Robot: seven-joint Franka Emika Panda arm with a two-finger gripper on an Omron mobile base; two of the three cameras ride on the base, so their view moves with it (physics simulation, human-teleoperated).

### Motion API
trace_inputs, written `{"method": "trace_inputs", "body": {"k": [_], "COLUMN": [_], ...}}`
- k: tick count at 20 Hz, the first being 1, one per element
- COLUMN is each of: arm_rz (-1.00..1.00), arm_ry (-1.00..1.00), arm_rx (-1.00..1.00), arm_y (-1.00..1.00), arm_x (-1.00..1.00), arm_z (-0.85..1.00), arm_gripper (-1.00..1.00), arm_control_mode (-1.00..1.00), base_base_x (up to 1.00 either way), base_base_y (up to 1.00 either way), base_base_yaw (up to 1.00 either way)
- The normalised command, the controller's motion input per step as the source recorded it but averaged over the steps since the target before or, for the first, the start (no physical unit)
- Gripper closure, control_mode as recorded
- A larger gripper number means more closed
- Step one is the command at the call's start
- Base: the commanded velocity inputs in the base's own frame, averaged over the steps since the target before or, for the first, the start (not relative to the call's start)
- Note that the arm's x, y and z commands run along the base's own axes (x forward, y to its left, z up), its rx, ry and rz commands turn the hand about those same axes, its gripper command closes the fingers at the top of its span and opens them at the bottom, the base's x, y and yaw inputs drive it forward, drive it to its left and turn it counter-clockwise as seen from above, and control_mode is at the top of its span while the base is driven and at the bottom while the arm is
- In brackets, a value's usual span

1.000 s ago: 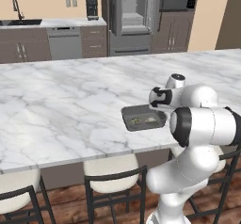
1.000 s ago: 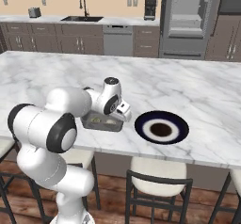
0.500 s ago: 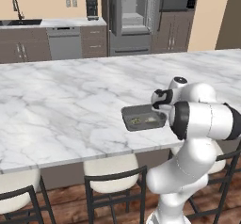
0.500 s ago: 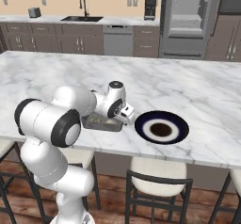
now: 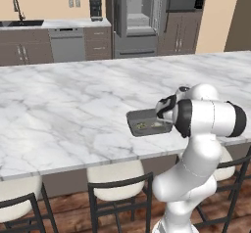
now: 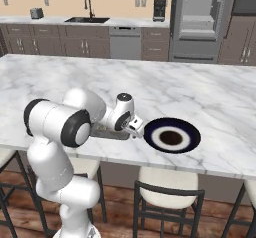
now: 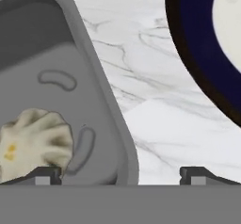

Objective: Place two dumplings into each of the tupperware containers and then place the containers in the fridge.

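Dark grey container (image 5: 147, 123) near front edge of marble desk (image 5: 59, 109), within easy reach for loading. One dumpling (image 7: 33, 143) lying inside on tray floor; second not discernible. Navy-rimmed plate (image 6: 172, 136) just beside container, apart, centre looks bare. Fridge (image 5: 139, 19) well behind desk, doors open, presumably ready for trays. Tool (image 7: 120, 173) spread fully wide, gripping nothing, straddling container rim, one tip over dumpling side, other over bare desk. Arm folded tight, elbow high, wrist bent down, hand low over tray's near end.

marble island (image 5: 63, 109), stools (image 5: 117, 188), wood floor (image 5: 68, 217), brown cabinets (image 5: 29, 51).
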Motion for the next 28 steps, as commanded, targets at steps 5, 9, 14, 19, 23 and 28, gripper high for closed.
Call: {"method": "trace_inputs", "body": {"k": [5, 9, 14, 19, 23, 28], "arm_rz": [0.00, 0.00, 0.00, 0.00, 0.00, 0.00], "arm_ry": [0.00, 0.00, 0.00, 0.00, 0.01, 0.04], "arm_rx": [0.00, 0.00, 0.00, 0.00, 0.00, 0.00], "arm_y": [0.00, 0.00, 0.00, 0.01, 0.08, 0.16], "arm_x": [0.17, 0.15, 0.11, 0.25, 0.12, 0.00], "arm_z": [-0.21, -0.03, 0.03, 0.00, 0.00, -0.12], "arm_gripper": [-1.00, -1.00, -1.00, -1.00, -1.00, -1.00], "arm_control_mode": [-1.00, -1.00, -1.00, -1.00, -1.00, -1.00], "base_base_x": [0.00, 0.00, 0.00, 0.00, 0.00, 0.00], "base_base_y": [0.00, 0.00, 0.00, 0.00, 0.00, 0.00], "base_base_yaw": [0.00, 0.00, 0.00, 0.00, 0.00, 0.00]}}
